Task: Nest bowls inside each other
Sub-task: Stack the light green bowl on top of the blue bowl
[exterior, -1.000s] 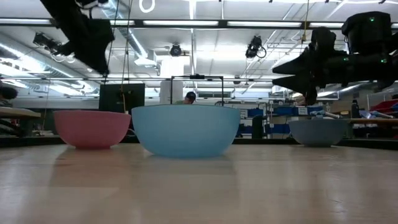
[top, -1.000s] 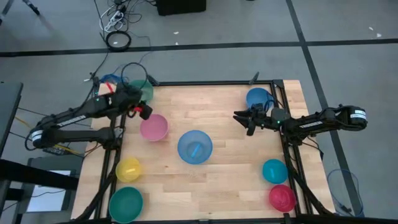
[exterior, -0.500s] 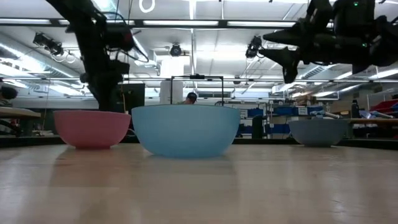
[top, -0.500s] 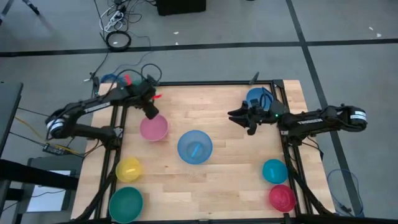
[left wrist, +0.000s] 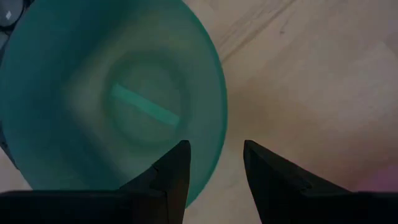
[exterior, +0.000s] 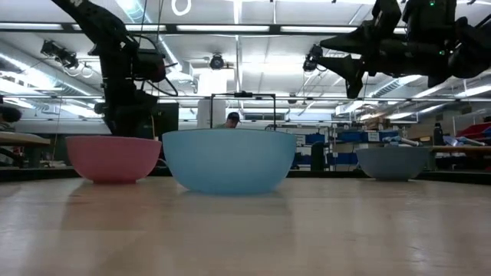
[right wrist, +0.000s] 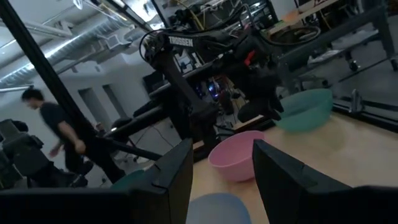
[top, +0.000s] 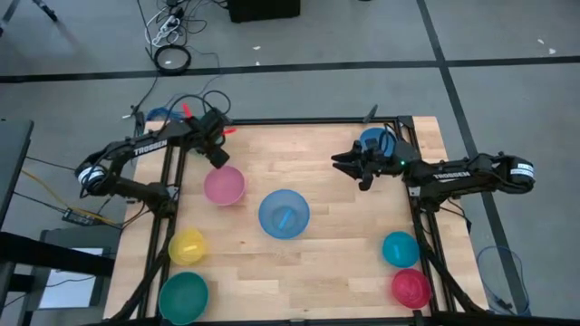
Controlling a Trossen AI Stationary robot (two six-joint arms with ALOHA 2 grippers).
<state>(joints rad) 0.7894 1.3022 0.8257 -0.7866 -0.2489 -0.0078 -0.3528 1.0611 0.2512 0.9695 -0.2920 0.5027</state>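
A green bowl (left wrist: 118, 106) stands on the table's far left corner, also seen in the right wrist view (right wrist: 305, 109). My left gripper (left wrist: 214, 146) points down over its rim, open, one finger above the inside and one outside. In the high view that gripper (top: 220, 159) is just beyond the pink bowl (top: 224, 186). The light blue bowl (top: 284, 214) sits mid-table. My right gripper (top: 346, 170) hangs open and empty, high over the far right, in front of the blue bowl (top: 376, 140).
A yellow bowl (top: 188, 245) and a green bowl (top: 184, 297) stand near the front left. A teal bowl (top: 400, 248) and a red bowl (top: 410, 288) stand at the front right. Bare wood lies between them. A person (right wrist: 53, 134) walks in the room behind.
My left gripper has come down behind the pink bowl onto the far-left green bowl, tipping to point more steeply downward. My right gripper has risen and tipped up to about level. No bowl has moved.
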